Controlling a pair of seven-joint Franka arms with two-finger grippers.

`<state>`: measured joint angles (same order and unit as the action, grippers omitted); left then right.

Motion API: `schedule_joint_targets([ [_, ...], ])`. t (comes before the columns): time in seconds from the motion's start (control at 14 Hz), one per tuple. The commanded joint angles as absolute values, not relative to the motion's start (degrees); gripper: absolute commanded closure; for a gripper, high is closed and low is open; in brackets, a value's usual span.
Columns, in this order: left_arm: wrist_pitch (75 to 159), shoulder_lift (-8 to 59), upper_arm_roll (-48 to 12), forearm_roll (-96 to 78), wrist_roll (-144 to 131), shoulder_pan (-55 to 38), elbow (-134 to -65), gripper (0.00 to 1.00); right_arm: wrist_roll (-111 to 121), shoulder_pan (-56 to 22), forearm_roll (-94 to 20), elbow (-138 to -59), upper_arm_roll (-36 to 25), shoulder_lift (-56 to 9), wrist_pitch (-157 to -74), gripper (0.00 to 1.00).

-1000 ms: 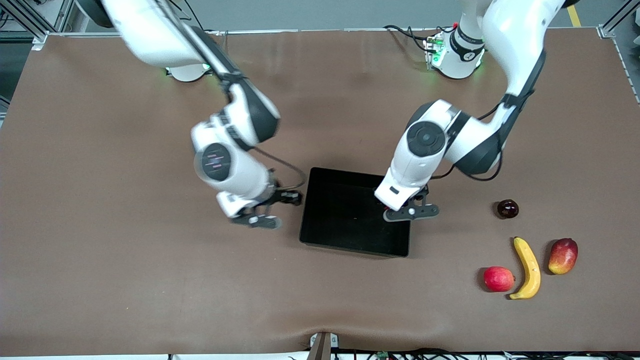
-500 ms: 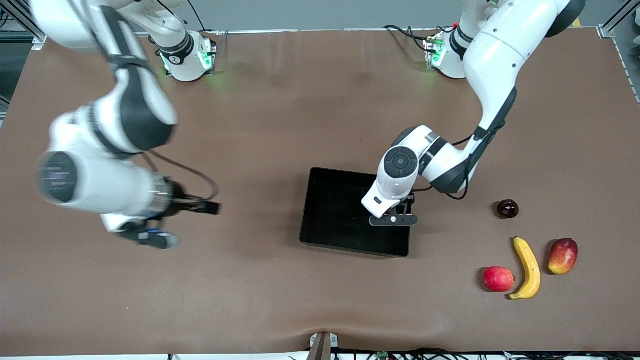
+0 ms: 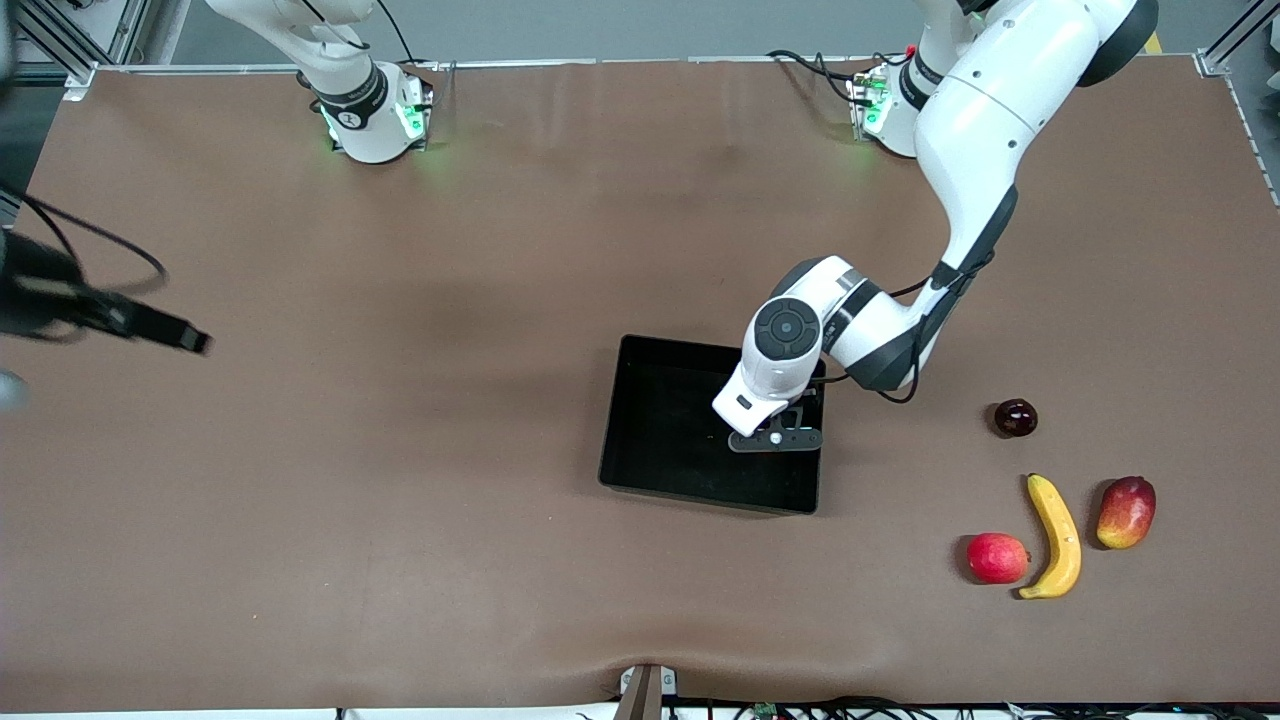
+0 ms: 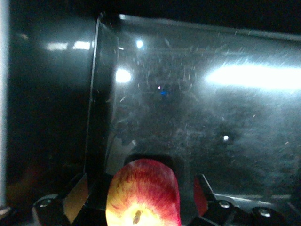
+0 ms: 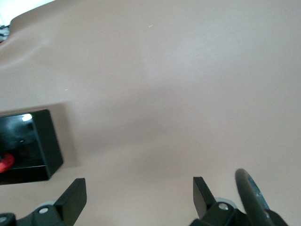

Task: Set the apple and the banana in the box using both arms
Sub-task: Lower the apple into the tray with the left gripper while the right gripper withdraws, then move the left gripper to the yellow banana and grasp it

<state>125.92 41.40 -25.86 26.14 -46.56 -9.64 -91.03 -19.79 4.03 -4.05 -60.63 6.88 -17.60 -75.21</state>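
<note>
Apple [image 4: 143,193] apparently being released from left pincer [image 4: 141,197], over box [image 3: 640,440]

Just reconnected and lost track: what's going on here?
The left gripper hangs over the box, jaws opening wide to let go of the apple. The right gripper, jaws open and empty, is over bare table toward the right arm's end. The banana lies toward the left arm's end, between a pink-red fruit and a mango.

Red-yellow apple [image 4: 143,188] being released over glossy black box [image 3: 660,430]; yellow banana [image 3: 1055,536] lies flat toward left arm's end.
</note>
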Motion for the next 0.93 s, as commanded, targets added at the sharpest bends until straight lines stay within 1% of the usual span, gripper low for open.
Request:
schedule_joint_targets([
  [0.0, 121.4, 33.95, -25.4, 27.51, -46.77, -8.53, -90.89, 0.0, -16.45, 4.57, 1.57, -64.93, 8.0, -12.41, -73.75, 0.0],
  [0.14, 113.51, 31.56, -25.57, 26.72, -40.12, -5.73, -85.81, 0.0, -15.29, 5.79, 1.67, -71.86, 7.91, -8.1, -75.57, 0.0],
  [0.21, 110.16, 31.2, -25.92, 26.54, -35.64, -4.23, -83.43, 0.0, -14.07, 6.58, 1.67, -74.07, 7.91, -6.69, -76.54, 0.0],
  [0.36, 106.71, 29.63, -25.84, 26.54, -27.64, -0.64, -81.65, 0.0, -6.2, 9.82, 1.41, -75.84, 8.0, -6.06, -76.73, 0.0],
  [0.43, 106.7, 29.36, -25.84, 26.63, -22.81, 2.34, -81.82, 0.0, -0.5, 11.24, 0.88, -76.37, 8.0, -6.06, -76.82, 0.0],
  [0.57, 107.57, 29.62, -25.84, 26.8, -9.56, 8.23, -81.83, 0.0, 4.12, 10.9, 0.97, -76.73, 8.35, -5.45, -76.3, 0.0],
  [0.71, 112.21, 30.75, -25.84, 26.63, -0.48, 13.86, -81.83, 0.0, 4.04, 10.55, 1.23, -77.86, 8.35, -4.48, -76.29, 0.0],
  [0.86, 118.01, 34.08, -25.75, 26.72, 6.99, 18.7, -81.91, 0.0, 3.96, 10.64, 1.06, -77.87, 8.35, -4.39, -76.47, 0.0],
])
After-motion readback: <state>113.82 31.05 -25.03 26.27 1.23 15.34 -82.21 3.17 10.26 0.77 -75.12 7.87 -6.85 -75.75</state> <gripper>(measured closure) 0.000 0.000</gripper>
